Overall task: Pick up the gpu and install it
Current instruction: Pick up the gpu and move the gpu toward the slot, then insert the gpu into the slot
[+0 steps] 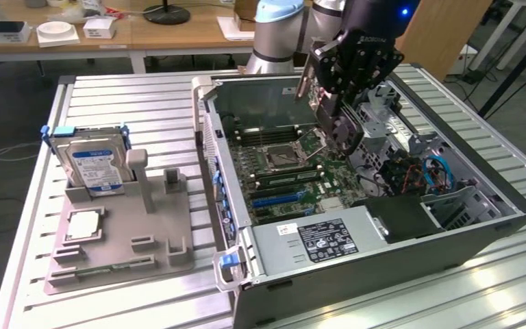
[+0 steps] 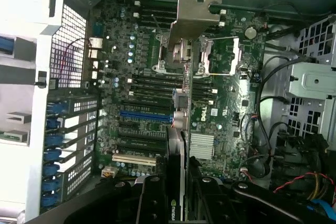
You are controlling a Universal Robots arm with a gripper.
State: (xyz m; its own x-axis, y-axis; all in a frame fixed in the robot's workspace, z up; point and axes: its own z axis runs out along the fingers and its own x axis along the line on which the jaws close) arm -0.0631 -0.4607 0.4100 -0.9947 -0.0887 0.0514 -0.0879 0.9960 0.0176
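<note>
Exterior view: gripper (image 1: pixel 341 103), jaws partly closed, clamps the gpu (image 1: pixel 339 133) upright above the open computer case (image 1: pixel 217 157), at 2 o'clock from the hard drive (image 1: pixel 96 164). Wrist view: gpu (image 2: pixel 179 129) hangs edge-on over the motherboard (image 2: pixel 220 93), apparently clear of its slots (image 2: pixel 144 114). Pick-up complete; seating outstanding.

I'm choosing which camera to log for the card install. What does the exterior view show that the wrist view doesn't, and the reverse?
Exterior view: the hard drive standing in the grey fixture on the slatted table, next to the open computer case.
Wrist view: the gpu seen edge-on.
Both: the gripper shut on the gpu above the motherboard, with the CPU socket in sight.
</note>
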